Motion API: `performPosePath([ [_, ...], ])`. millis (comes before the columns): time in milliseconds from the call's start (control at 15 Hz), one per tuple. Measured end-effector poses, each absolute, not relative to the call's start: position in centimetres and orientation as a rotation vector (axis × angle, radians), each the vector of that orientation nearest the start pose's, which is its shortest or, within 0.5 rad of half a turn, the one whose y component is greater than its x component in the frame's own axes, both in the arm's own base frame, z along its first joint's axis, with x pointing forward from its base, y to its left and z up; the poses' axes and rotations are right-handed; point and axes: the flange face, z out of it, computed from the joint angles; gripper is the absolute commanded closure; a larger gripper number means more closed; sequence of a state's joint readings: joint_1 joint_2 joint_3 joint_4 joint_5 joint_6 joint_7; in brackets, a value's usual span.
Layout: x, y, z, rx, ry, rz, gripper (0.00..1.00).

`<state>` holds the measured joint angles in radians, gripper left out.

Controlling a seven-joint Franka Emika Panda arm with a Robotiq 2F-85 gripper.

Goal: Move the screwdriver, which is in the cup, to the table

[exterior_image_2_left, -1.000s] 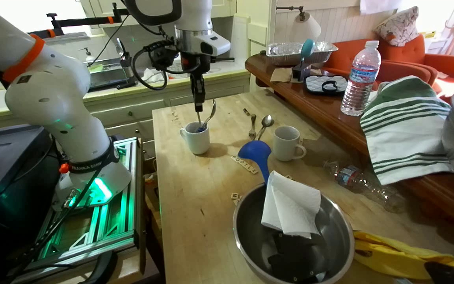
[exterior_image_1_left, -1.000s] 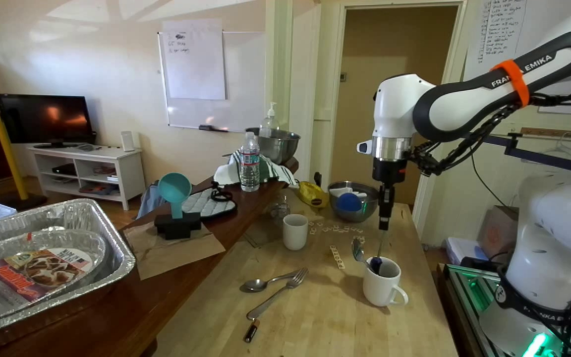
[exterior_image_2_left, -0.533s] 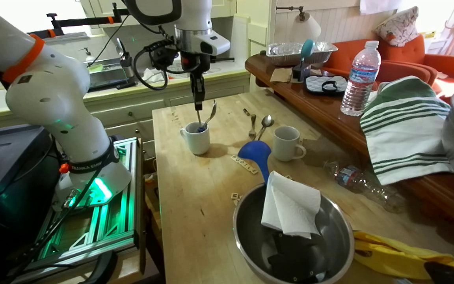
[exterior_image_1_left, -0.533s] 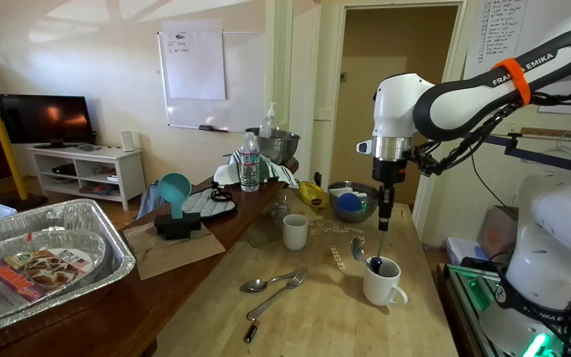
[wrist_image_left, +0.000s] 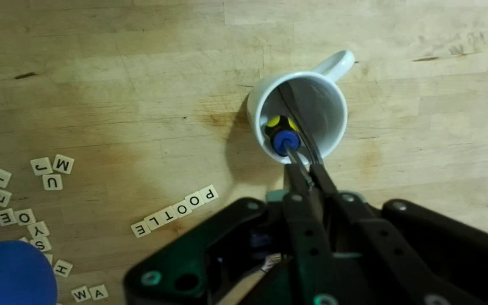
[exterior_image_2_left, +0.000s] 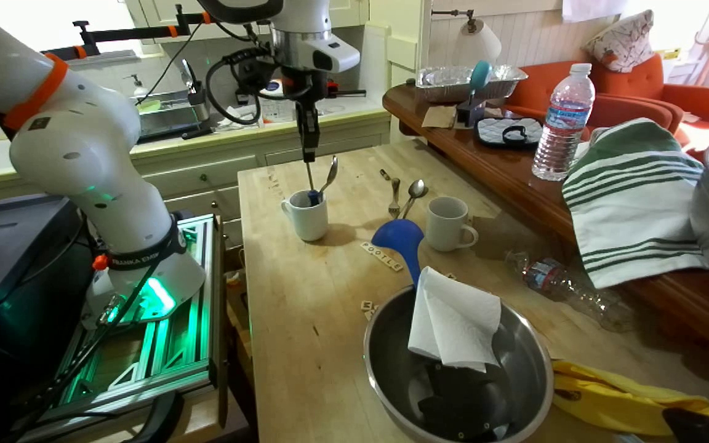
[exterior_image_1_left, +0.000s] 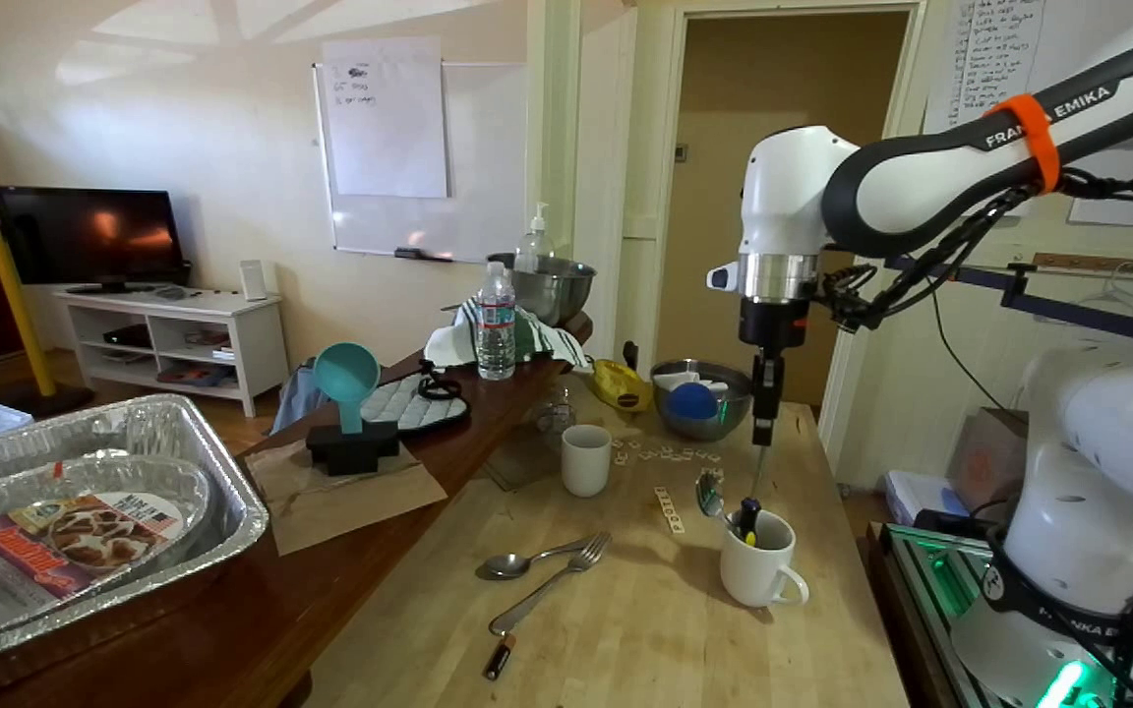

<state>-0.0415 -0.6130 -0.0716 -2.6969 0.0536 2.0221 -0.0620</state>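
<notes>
Pinching the screwdriver (wrist_image_left: 286,139) by its shaft, handle partly in the cup (exterior_image_1_left: 751,572), the gripper (exterior_image_1_left: 762,436) showed grasp apparently done, w/ lift-out & transfer to table (exterior_image_1_left: 665,629) pending.

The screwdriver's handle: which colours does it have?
The screwdriver's handle is black and yellow, with a blue end; the wrist view shows it best.

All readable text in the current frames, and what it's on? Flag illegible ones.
"FRAN" then "EMIKA": robot arm, orange strap between.
"FRANKA": black band on robot base; next word partly hidden.
"POOTLE": tile row.
"Y", "E", "O", "S", "H", "A", "U": loose tiles; others covered or unclear.
Too small or blurred: pan label, bottle labels, handwritten wall sheets.
</notes>
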Motion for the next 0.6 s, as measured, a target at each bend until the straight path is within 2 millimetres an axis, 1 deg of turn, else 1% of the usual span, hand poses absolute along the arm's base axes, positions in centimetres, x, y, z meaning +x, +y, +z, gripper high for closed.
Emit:
performPosePath([
  [333,34.2,-3.4,44.9,-3.011,0.118,0.128,0.98],
  [600,34.3,-3.9,47.1,-2.944,0.182,0.144,0.98],
])
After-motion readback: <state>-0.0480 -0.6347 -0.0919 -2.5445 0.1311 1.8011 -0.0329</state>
